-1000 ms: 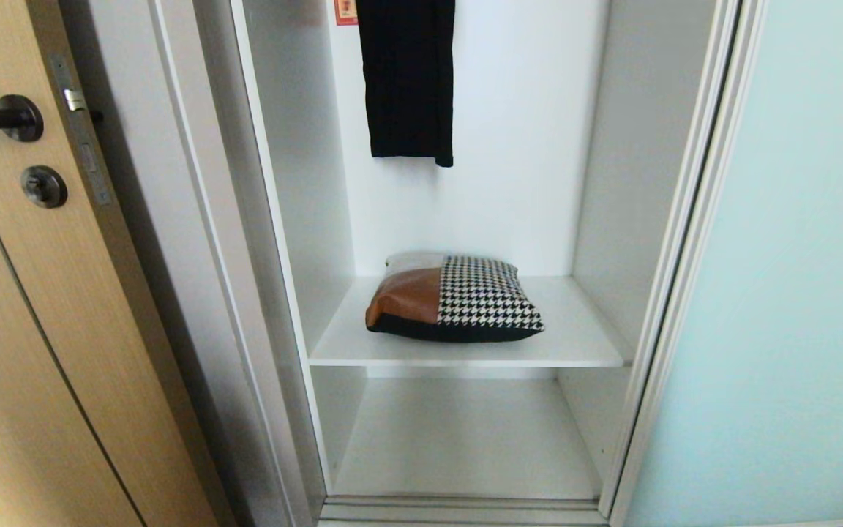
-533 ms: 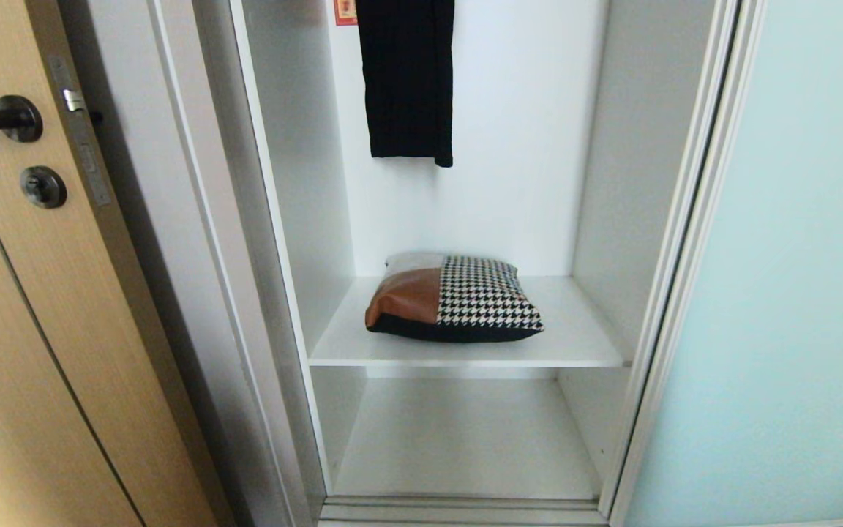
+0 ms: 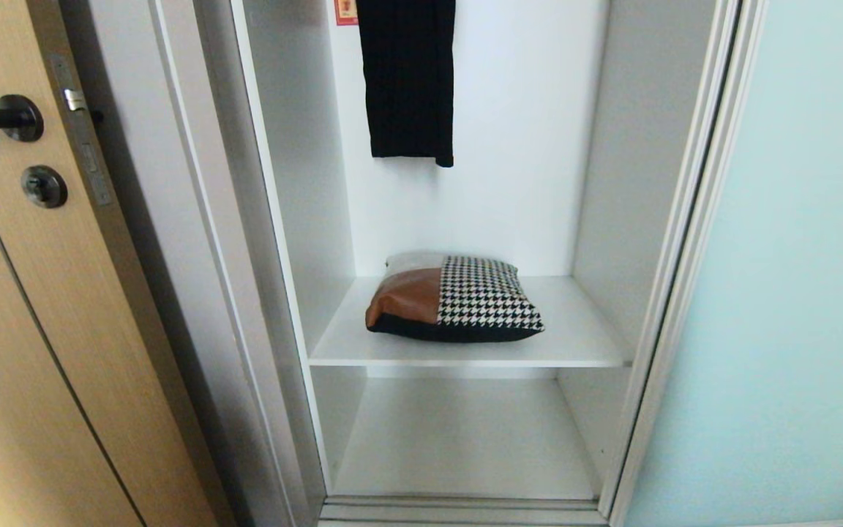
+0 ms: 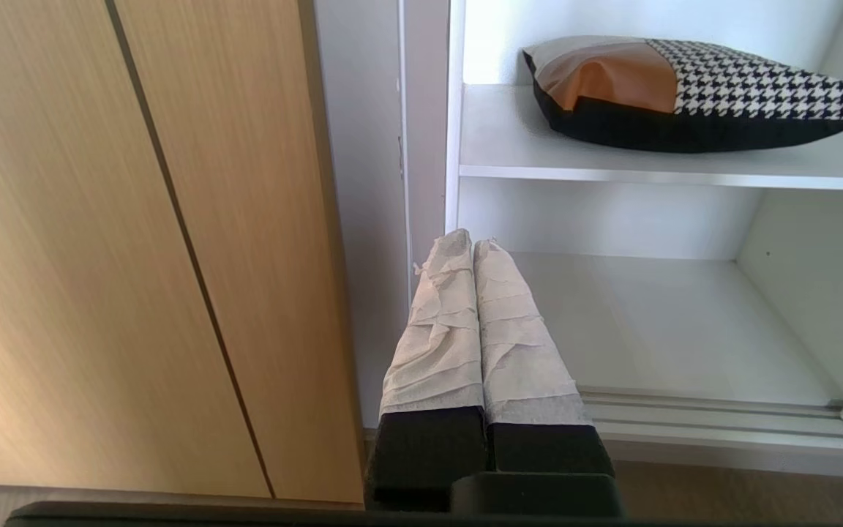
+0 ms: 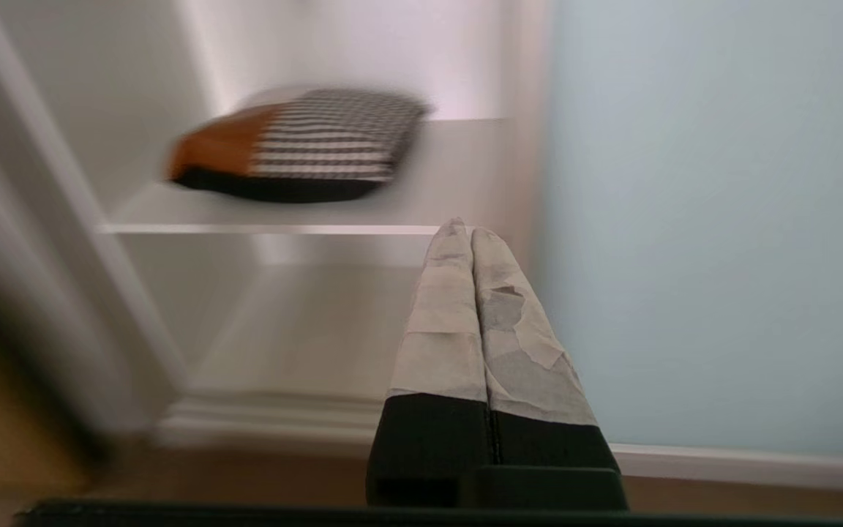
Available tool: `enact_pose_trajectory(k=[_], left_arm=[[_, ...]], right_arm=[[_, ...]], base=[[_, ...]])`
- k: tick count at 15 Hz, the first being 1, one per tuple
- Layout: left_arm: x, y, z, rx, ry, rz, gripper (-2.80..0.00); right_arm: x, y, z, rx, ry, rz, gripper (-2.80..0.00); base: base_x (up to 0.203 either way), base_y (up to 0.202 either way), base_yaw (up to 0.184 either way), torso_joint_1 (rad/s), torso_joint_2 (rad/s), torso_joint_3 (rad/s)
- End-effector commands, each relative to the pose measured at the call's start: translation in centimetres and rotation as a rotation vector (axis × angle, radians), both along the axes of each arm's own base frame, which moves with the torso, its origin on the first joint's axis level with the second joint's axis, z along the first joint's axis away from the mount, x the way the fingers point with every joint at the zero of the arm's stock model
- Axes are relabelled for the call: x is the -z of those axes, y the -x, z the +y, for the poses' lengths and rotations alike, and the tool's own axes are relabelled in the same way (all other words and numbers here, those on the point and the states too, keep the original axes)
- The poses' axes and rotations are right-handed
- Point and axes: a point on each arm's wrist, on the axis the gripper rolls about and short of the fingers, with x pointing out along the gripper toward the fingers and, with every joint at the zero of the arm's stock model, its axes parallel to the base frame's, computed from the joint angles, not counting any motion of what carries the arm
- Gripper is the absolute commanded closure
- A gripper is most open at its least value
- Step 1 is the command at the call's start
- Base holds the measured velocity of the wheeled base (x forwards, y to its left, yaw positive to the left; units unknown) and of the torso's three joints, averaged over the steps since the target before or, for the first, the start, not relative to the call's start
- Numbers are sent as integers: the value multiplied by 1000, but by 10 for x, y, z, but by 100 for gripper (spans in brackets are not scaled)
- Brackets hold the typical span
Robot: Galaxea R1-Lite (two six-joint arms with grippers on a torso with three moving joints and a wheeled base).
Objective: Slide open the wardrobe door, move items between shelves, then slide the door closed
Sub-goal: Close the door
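Standing leftmost is a wood door (image 3: 41, 307), then the wardrobe bay, where the cushion bag (image 3: 454, 298) lies on the upper shelf (image 3: 582, 329) above the bare lower shelf (image 3: 465, 439). The sliding wardrobe door (image 3: 795, 278) sits pushed right. Left gripper (image 4: 473, 245) and right gripper (image 5: 465, 228) are clenched on nothing, outside the wardrobe.

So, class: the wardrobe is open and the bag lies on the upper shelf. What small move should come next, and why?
Probably open the right hand and reach toward the bag: it is shut, empty, nearest it, and the lower shelf is bare.
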Motion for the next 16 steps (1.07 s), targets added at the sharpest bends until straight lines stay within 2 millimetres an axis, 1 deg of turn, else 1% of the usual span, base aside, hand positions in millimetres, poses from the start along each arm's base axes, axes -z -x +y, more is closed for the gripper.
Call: enact_pose_trajectory(k=[1, 3, 6, 7, 8, 9, 10, 11, 14, 16], left_arm=[[0, 0, 0, -1, 0, 3, 0], [0, 0, 0, -1, 0, 3, 0], [0, 0, 0, -1, 0, 3, 0], [0, 0, 0, -1, 0, 3, 0], [0, 0, 0, -1, 0, 3, 0], [0, 0, 0, -1, 0, 3, 0], [0, 0, 0, -1, 0, 3, 0], [0, 0, 0, -1, 0, 3, 0], [0, 0, 0, -1, 0, 3, 0], [0, 0, 0, -1, 0, 3, 0]], right_arm=[[-25, -38, 4, -86, -16, 106, 0], [-37, -61, 10, -165, -55, 160, 0], [-53, -106, 20, -215, -117, 243, 0], [-58, -122, 21, -215, -139, 254, 0], [-64, -131, 17, -210, -169, 243, 0], [-69, -134, 12, -218, -194, 223, 0], [-76, -130, 9, -252, -211, 192, 0], [-81, -121, 9, -265, -212, 157, 0], [-76, -111, 9, -264, -213, 158, 0], [-78, -105, 9, -263, -213, 138, 0]], base=[[0, 0, 0, 0, 0, 0], [0, 0, 0, 0, 0, 0], [0, 0, 0, 0, 0, 0], [0, 0, 0, 0, 0, 0], [0, 0, 0, 0, 0, 0], [0, 0, 0, 0, 0, 0], [0, 0, 0, 0, 0, 0], [0, 0, 0, 0, 0, 0], [0, 0, 0, 0, 0, 0], [0, 0, 0, 0, 0, 0]])
